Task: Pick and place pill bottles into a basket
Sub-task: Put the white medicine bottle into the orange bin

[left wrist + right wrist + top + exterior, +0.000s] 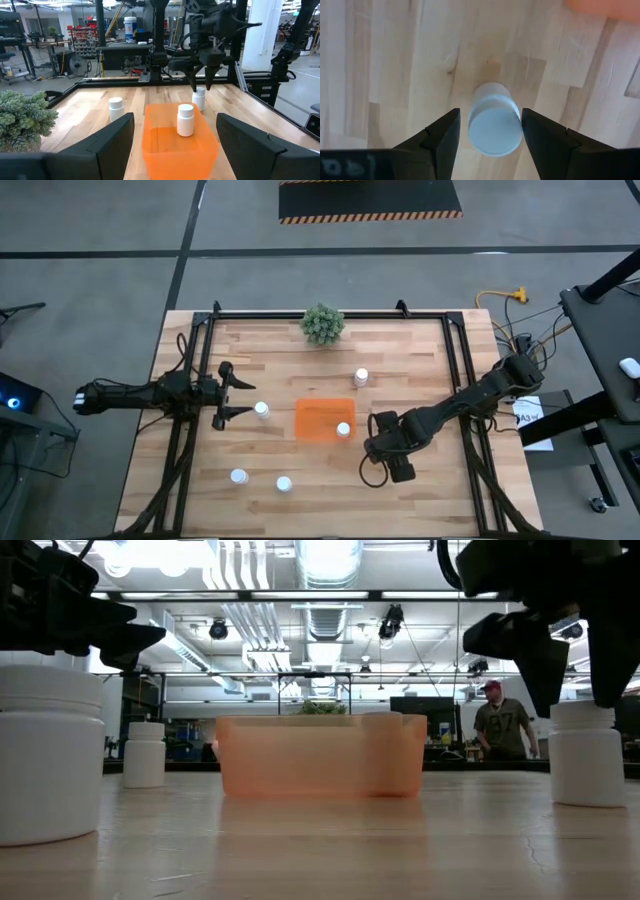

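The right gripper (pixel 490 131) hung over a pill bottle (pixel 494 120) standing on the wooden table (pixel 420 360), just beside the orange basket (pixel 318 418); its fingers were apart, one on each side of the cap (not touching it). One bottle (pixel 343 429) stood inside the basket. The left gripper (pixel 232 391) waited near another bottle (pixel 262 410), fingers spread.

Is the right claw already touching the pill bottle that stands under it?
Apart. The right wrist view shows the bottle between the open fingers of the right claw, with a strip of bare wood visible on the left side.
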Controlling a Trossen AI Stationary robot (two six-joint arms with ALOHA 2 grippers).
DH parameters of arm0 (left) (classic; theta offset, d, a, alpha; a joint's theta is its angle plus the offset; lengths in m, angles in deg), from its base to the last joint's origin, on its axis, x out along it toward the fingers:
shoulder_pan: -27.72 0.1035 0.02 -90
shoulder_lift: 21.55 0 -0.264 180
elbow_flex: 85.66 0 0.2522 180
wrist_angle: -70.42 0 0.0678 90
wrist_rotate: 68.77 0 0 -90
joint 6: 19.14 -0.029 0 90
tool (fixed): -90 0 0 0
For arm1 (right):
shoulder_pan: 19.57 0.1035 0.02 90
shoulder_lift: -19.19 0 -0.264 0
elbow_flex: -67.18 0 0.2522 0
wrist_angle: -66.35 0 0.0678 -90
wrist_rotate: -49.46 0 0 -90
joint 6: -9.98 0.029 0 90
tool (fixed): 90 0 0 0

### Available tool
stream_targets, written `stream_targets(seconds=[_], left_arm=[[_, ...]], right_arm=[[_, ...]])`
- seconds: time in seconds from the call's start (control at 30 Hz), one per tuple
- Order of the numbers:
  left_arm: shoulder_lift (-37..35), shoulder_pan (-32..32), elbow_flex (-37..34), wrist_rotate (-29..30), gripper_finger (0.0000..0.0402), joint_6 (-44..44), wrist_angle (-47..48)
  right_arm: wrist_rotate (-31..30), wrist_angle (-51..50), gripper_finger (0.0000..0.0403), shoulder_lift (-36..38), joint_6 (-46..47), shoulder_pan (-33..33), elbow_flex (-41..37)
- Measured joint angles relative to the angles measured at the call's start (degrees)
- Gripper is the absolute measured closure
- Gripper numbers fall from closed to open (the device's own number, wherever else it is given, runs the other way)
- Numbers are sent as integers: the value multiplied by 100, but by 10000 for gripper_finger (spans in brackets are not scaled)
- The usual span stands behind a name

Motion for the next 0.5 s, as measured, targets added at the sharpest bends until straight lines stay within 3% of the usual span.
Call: stream_targets(seconds=[0.5], left_arm=[[0,1,1,0,136,1,1]], right_arm=[[16,338,202,-2,76,0,-377]])
